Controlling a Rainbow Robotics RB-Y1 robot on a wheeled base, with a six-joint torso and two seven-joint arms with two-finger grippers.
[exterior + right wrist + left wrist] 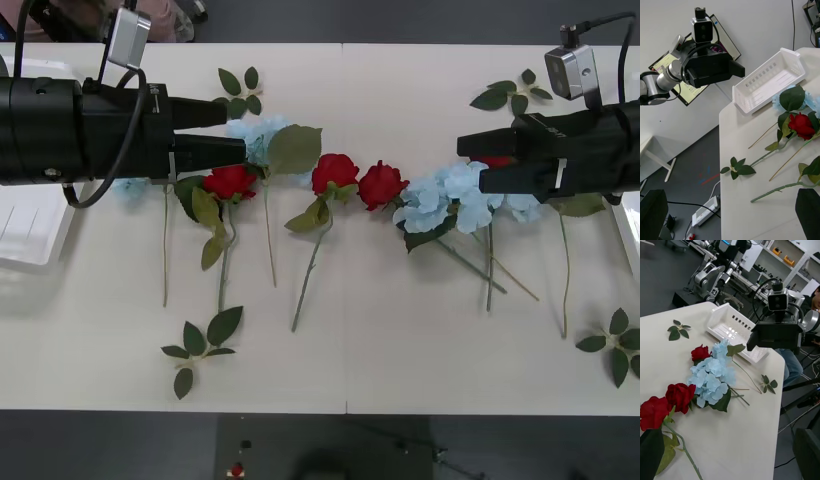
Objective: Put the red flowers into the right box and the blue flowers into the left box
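Left gripper [237,130], black fingers [651,453] spread wide and holding nothing, hovers over the left part of the white table [400,350]. Right gripper [470,163], likewise wide open and empty with its fingers [808,210] at the picture corners, hovers over the table's right part.

Hidden or cut off: the left box [30,235], at the table's left end, is partly covered by the left arm. The right box [632,235], at the table's right end, shows as a sliver in the front view and more fully in the left wrist view. One pale bloom [130,185] peeps out beneath the left arm. One rose [495,160] is mostly hidden under the right gripper.

Counts: four red flowers [335,172], four loose leaf sprigs [200,345] and two boxes. The blue flowers [440,200] overlap on the table's right side, so their number cannot be fixed.

Relations: all flowers lie in a row across the table's middle, outside both boxes. A blue cluster [262,135] and a rose [230,182] lie just beside the left fingertips.
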